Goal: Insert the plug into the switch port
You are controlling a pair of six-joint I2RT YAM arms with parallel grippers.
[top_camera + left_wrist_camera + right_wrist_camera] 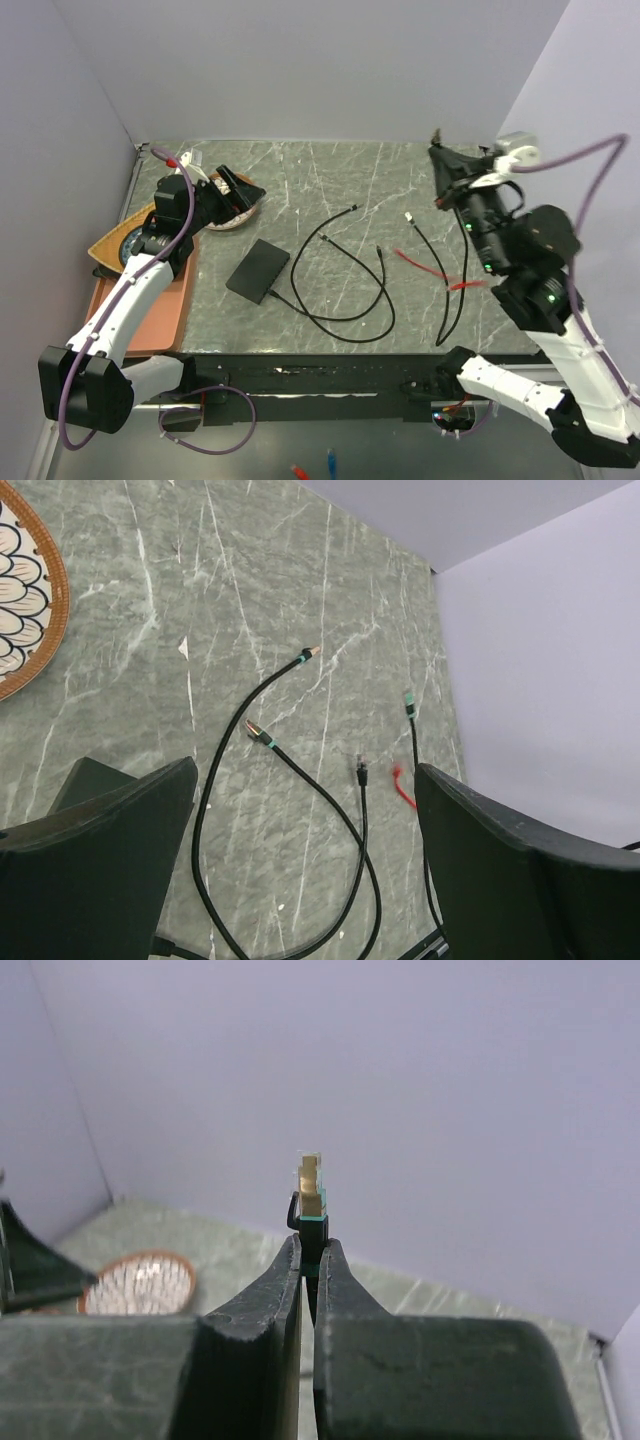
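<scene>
The switch (258,270) is a flat black box lying on the marble table left of centre; a corner of it shows behind my left finger in the left wrist view (88,778). My right gripper (310,1250) is shut on a black cable plug (312,1188) with a gold tip and green band, held high above the table's far right (438,152). My left gripper (305,770) is open and empty, raised over the far left (232,190). Loose black cables (340,300) lie on the table with free plug ends (312,652).
A round patterned dish (250,205) sits at the far left under my left gripper. An orange tray (160,310) lies along the left edge. A red tie (430,268) lies at the right near the cables. Grey walls close in the back and sides.
</scene>
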